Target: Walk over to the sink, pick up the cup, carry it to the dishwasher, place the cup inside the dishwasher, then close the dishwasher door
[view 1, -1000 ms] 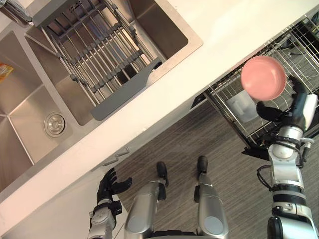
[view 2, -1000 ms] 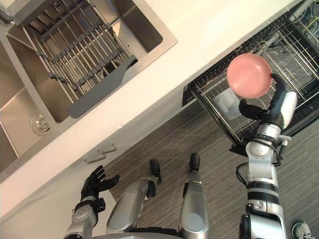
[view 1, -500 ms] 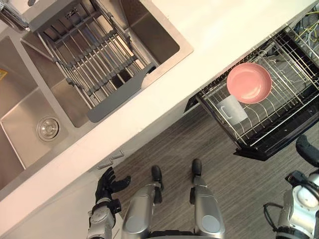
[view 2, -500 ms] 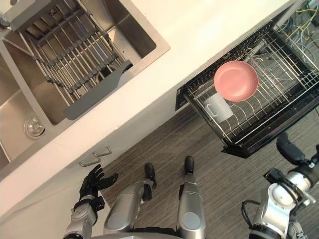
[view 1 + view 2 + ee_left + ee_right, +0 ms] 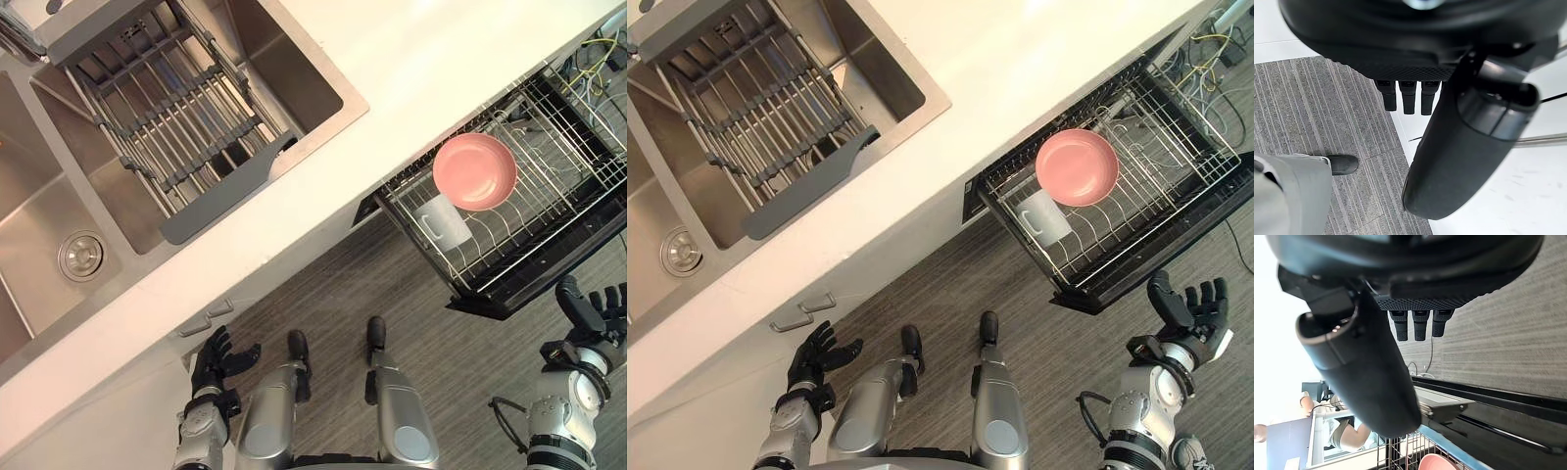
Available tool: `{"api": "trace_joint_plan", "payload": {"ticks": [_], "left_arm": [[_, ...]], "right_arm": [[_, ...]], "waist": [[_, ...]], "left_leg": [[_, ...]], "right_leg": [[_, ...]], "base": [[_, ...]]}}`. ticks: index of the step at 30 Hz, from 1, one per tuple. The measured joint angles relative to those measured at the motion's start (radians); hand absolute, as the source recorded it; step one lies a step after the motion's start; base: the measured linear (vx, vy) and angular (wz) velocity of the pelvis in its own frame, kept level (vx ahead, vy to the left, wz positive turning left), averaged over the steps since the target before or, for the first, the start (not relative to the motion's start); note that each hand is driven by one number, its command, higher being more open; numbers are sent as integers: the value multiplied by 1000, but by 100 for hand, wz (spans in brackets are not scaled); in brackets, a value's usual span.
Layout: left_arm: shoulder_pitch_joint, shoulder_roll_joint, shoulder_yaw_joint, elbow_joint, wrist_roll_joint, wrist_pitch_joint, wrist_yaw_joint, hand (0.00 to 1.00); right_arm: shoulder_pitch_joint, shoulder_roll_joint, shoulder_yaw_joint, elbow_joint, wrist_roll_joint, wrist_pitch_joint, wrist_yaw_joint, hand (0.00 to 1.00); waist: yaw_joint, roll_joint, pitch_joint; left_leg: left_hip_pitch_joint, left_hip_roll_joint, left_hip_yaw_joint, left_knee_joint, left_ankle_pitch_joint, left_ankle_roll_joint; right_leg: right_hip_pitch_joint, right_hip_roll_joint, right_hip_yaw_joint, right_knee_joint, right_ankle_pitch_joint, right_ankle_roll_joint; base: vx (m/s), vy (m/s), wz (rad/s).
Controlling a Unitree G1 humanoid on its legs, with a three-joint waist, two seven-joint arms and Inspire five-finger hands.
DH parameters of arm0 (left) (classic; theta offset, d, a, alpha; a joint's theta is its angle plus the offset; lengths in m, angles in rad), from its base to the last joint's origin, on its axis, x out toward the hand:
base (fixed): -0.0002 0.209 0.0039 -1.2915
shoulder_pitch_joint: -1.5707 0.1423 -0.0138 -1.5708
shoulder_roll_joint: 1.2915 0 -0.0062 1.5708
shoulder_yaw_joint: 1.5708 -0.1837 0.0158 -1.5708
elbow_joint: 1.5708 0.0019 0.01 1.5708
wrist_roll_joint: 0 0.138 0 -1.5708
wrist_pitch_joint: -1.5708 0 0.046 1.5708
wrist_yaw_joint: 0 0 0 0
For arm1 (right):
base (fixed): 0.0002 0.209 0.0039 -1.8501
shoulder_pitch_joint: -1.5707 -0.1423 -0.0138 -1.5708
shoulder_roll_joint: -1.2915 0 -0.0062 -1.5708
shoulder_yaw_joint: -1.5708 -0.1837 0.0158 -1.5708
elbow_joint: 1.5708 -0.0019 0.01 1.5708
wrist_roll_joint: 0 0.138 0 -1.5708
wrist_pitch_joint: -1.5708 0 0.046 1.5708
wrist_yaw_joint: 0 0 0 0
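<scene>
Pink bowl [image 5: 1077, 166] sits in pulled-out dishwasher rack [image 5: 1176, 147] beside white mug [image 5: 1043, 215]; right hand [image 5: 1195, 313] just off rack's front and left hand [image 5: 818, 357] well away are empty, fingers spread; door slides [image 5: 1176, 240] shut together with rack.

1. A kitchen: a stainless steel double sink [image 5: 294, 59] is set into a long white worktop [image 5: 441, 49], with a grey draining rack [image 5: 167, 117] across one basin.
2. Under the worktop, an open dishwasher [image 5: 1146, 274] has its wire rack [image 5: 1176, 166] pulled out, holding a pink bowl [image 5: 1077, 167] and a white cup [image 5: 1043, 217].
3. Cupboard fronts with bar handles [image 5: 789, 321] stand over a grey wood-grain floor [image 5: 950, 294].
</scene>
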Motion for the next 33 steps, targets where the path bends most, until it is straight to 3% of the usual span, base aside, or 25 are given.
{"api": "trace_joint_plan", "payload": {"ticks": [10, 16, 21, 26, 29, 33], "left_arm": [[0, 29, -9, 25, 0, -1, -3, 90], [-2, 64, -15, 30, 0, -1, -4, 90], [-11, 63, -32, 31, 0, -1, -6, 90], [-26, 63, -37, 22, 0, -5, -5, 90], [-38, 63, -37, 22, 0, -5, -3, 90], [-43, 63, -36, 11, 0, -5, -1, 90]], "right_arm": [[-139, -91, 133, 184, 153, -30, 44, 90], [-316, -140, 251, 247, 184, -35, 63, 90], [-487, -200, 364, 278, 180, -26, 64, 90], [-685, -260, 437, 391, 135, 15, 37, 90], [-767, -312, 475, 454, 21, 64, 11, 90], [-814, -340, 486, 516, -65, 102, -17, 90]], "waist": [[-4, 1, -2], [-2, 2, -3], [14, 25, -1], [36, 55, -1], [56, 61, 1], [55, 63, 2]], "left_leg": [[-2, -29, -46, -68, 63, 5], [-39, -35, -74, -73, 93, 7], [-67, -37, -95, -60, 102, 9], [-94, -40, -127, -55, 115, 7], [-102, -40, -140, -49, 117, 5], [-107, -45, -175, -35, 118, 5]], "right_leg": [[-13, -17, -37, 4, 9, -1], [-30, -21, -62, -17, 36, -5], [-30, -21, -86, -41, 56, -8], [-28, -20, -118, -61, 68, -12], [-26, -19, -133, -62, 68, -12], [-4, -20, -164, -70, 68, -12]], "base": [[-43, -3, 14], [-50, 3, 14], [-48, 3, 13], [-30, -2, 17], [-12, -3, 13], [-12, 3, 24]]}}
